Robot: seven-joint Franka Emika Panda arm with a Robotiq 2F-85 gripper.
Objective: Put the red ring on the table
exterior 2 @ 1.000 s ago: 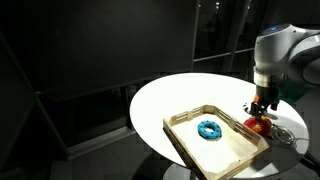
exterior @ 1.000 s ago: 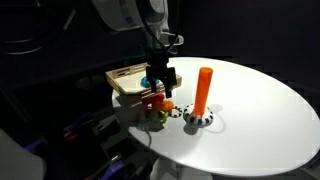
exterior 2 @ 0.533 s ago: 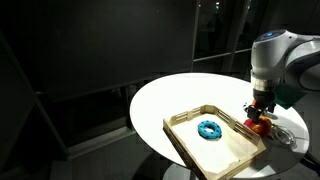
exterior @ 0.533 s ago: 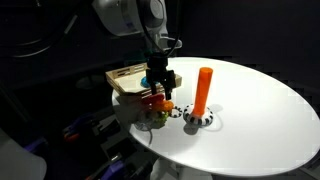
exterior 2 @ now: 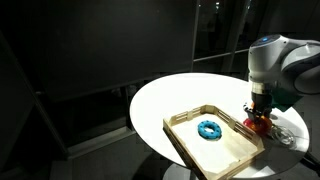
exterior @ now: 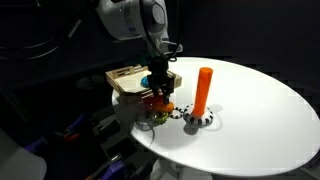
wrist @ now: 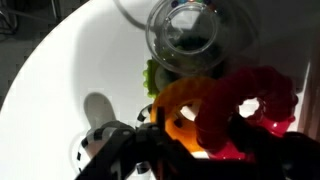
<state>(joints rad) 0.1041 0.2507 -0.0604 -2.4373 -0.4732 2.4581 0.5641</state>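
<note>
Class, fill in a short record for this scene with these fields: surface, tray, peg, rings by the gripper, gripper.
surface: round white table
tray: wooden tray holding a blue ring
peg: orange peg, upright on its base, shaft bare
rings by the gripper: red ring and orange ring, pressed side by side in the wrist view
gripper: gripper low over those rings; whether it grips one cannot be told

The arm [exterior: 130, 14] is built of fat, rounded, glossy white links in both exterior views. Just above the tool sits a white wrist [exterior: 157, 48]. The gripper [exterior: 160, 90] is black, its fingers [wrist: 128, 152] a dark blur.
</note>
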